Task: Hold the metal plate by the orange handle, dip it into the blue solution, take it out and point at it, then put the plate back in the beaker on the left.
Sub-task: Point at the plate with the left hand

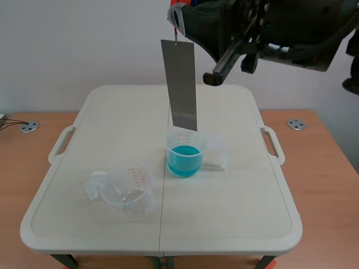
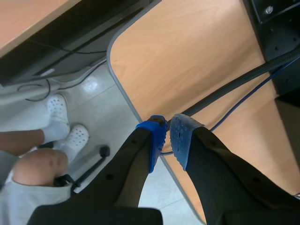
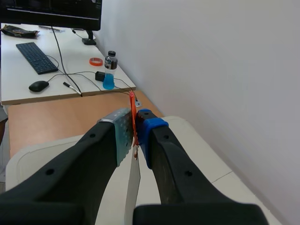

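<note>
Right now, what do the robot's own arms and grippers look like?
The right arm is black and bulky. The left gripper has two thick black fingers tipped with blue dotted pads. The right gripper has the same thick black fingers, with one grey pad and one blue pad.

Right pincer raised, clamping orange handle; left pincer closed (pads almost touching)

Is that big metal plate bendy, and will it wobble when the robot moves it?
Probably stiff: the metal plate hangs flat and straight, with no sag. It may swing, since the right gripper pinches only the thin orange handle at its top. It looks thin, so likely light.
</note>
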